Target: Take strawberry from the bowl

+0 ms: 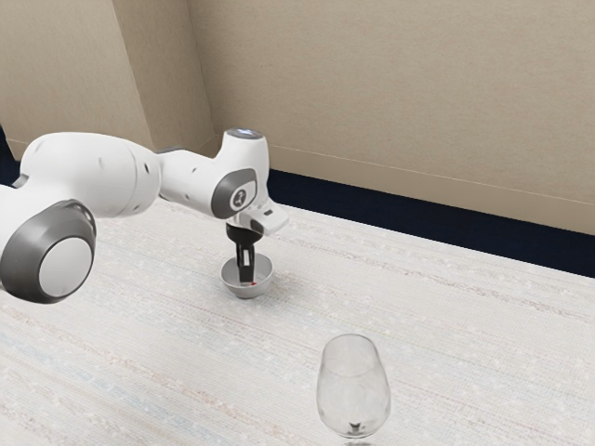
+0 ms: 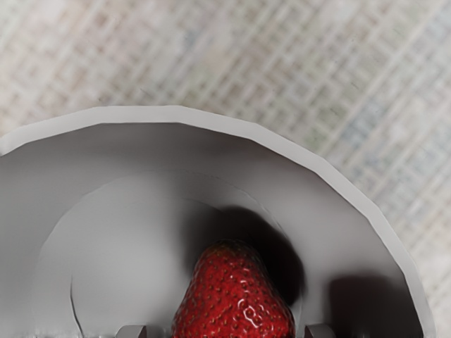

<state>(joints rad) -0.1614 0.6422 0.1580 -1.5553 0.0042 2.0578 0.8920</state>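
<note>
In exterior view, reaching into bowl, well apart from glass; in wrist view, seeing dimpled strawberry between parted jaws.

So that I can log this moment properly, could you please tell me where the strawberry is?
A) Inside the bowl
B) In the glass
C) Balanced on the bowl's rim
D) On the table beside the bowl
A: the wrist view shows the strawberry inside the curve of the bowl's rim, against the grey interior.
</note>
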